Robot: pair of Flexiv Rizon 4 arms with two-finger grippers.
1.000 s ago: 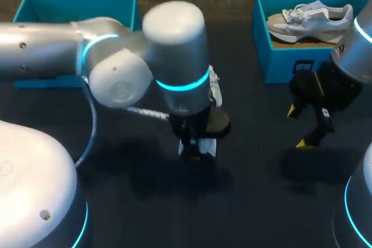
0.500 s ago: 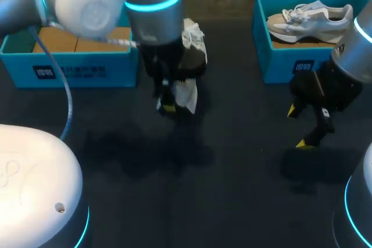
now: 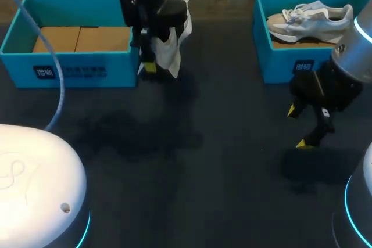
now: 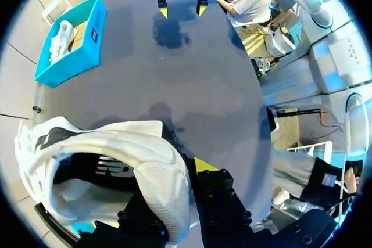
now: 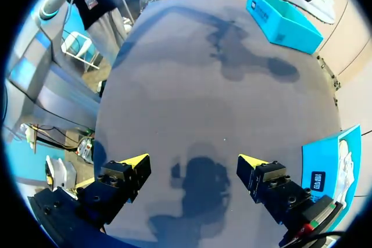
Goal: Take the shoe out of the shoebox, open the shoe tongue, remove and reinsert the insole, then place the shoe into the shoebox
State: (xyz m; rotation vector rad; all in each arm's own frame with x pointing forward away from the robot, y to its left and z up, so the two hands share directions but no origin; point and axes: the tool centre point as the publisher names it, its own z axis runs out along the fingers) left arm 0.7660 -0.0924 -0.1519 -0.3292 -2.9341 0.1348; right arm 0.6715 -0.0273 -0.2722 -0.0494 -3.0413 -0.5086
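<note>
- The left gripper (image 3: 150,67) hangs in the upper left-centre of the head view. It is just off the right end of the left shoebox (image 3: 70,71).
- Its fingers are clamped on a white shoe (image 3: 172,47). The shoe hangs off the table (image 3: 221,190) and droops beside the gripper's yellow tip.
- The white shoe is outside the left shoebox, close to the box's right wall. Whether it touches that wall cannot be told.
- In the left wrist view the white shoe (image 4: 110,161) fills the space at the fingers. Its pale heel fabric runs down between the two black finger blocks. One yellow tip shows just beside the fabric; the other is hidden by the shoe. The dark inside of the shoe is open to the camera.
- The left shoebox is teal and sits in the upper left of the head view. Only a tan cardboard liner (image 3: 81,39) shows on its floor.
- The right gripper (image 3: 297,126) hangs at the right of the head view, in front of the right shoebox (image 3: 290,62). In the right wrist view its fingers (image 5: 135,161) stand wide apart with only bare table between them.
- The right shoebox, also teal, sits in the upper right of the head view. A second shoe (image 3: 314,18), pale with white laces, lies on its side inside.
</note>
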